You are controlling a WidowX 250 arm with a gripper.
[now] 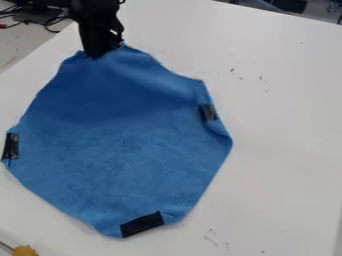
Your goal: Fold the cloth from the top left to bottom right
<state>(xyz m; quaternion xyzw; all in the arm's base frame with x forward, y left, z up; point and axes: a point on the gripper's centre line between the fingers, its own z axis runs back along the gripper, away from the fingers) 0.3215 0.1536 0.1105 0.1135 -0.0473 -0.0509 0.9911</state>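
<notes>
The black pincer (98, 54) grips the top edge of the blue cloth (120, 150), its 3 dark strips (141, 224) showing, over the white table (280, 125).

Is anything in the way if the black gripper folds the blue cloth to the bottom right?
Nothing visible. The black gripper holds the blue cloth at its top corner, and only cloth lies between there and its bottom right edge.

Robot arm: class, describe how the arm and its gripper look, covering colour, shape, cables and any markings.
The robot arm is black, with a chunky, uneven outline. Its gripper is black too, narrower and blocky. Black and red cables lie off to the side; whether they belong to it is unclear. No markings can be made out.
</notes>
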